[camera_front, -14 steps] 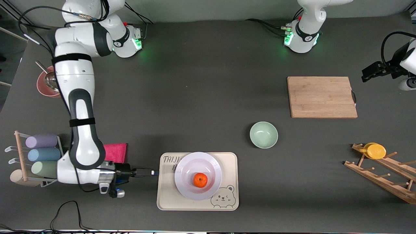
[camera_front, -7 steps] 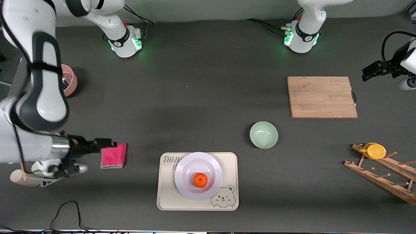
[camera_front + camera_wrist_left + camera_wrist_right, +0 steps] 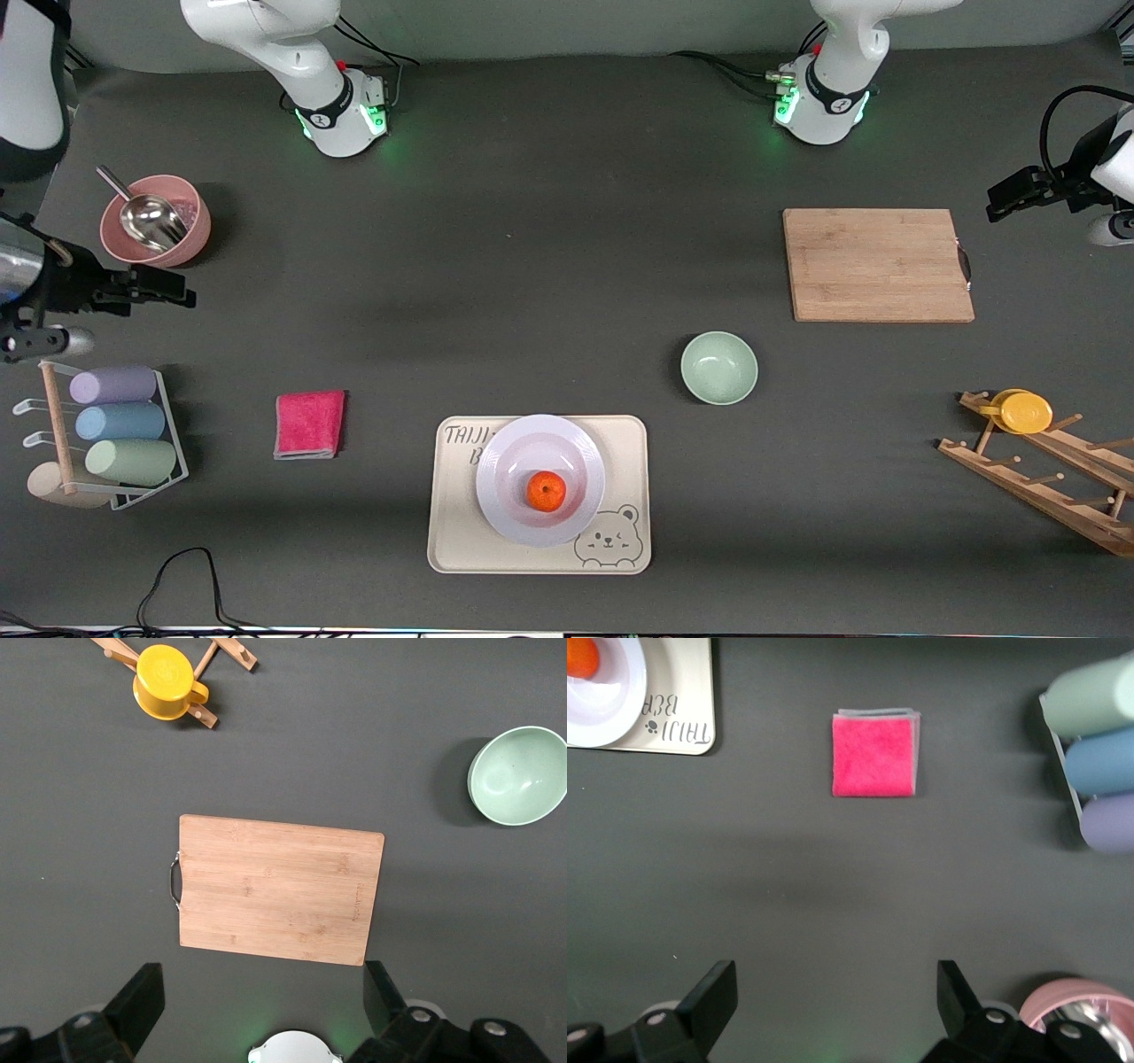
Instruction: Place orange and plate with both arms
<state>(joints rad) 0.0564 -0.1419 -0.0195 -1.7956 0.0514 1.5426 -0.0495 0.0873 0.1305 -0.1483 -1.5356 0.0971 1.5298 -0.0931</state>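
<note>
White and glossy, one round plate sits on one cream bear tray near the table's edge closest to the front camera. One small orange lies in it, round all over. One green bowl, one wooden board and one pink cloth lie apart.

Left wrist view: left gripper spread wide over the board.

Right wrist view: right gripper spread wide, over bare table near the cloth.
</note>
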